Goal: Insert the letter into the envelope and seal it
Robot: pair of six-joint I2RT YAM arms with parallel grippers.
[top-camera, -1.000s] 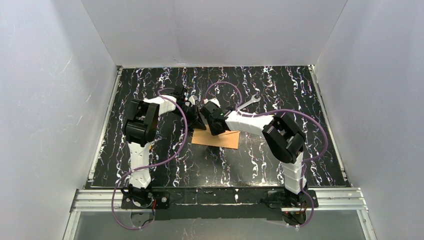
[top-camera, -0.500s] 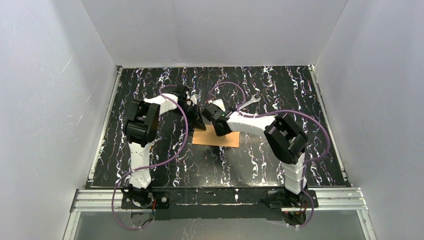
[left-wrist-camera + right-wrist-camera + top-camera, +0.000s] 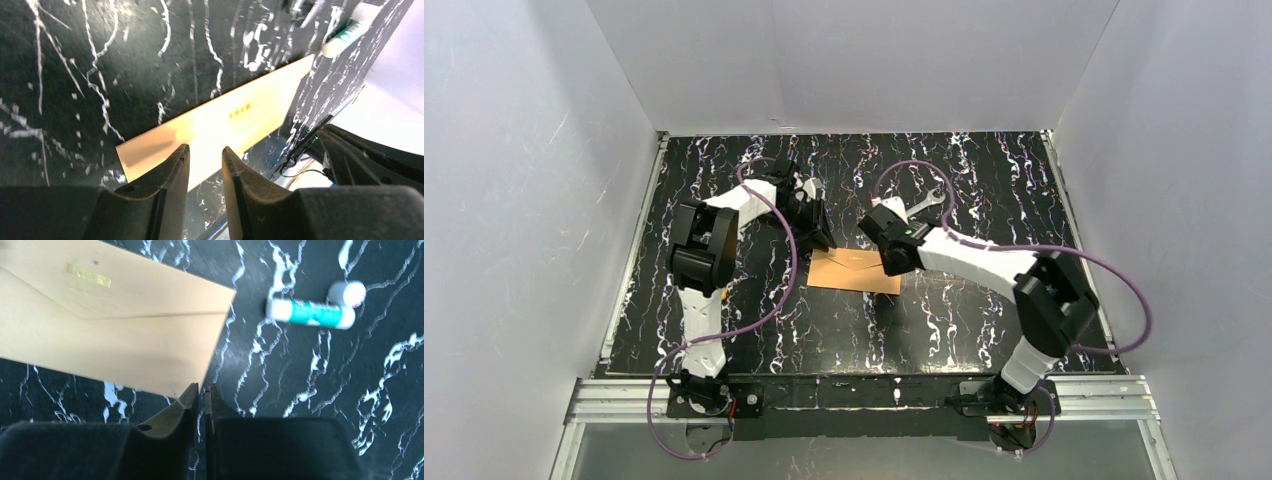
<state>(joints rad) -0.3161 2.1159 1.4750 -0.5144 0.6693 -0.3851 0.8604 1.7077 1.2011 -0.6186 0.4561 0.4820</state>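
Envelope (image 3: 115, 340): lies flat on the table (image 3: 300, 390), between the two arms.
Flap (image 3: 100, 290): folded down over the body, its point lying flat. Whether it has bonded cannot be told.
Letter: not visible in any view; probably inside already.
Left tool (image 3: 205, 150): released, jaws apart with nothing between them, hanging over the envelope's long edge.
Right tool (image 3: 201, 387): all but clenched, only a thin slit showing, empty, just off the envelope's corner.
Glue stick (image 3: 310, 312): lies on the table near that corner, its cap (image 3: 348, 292) off and touching it.
Step in hand: likely pressing the flap to seal it.
Doing it well: pin one end lightly, come down flat on the flap, stroke along its seams towards the point, and keep the fingertips off the paper's edges so nothing lifts or slides.
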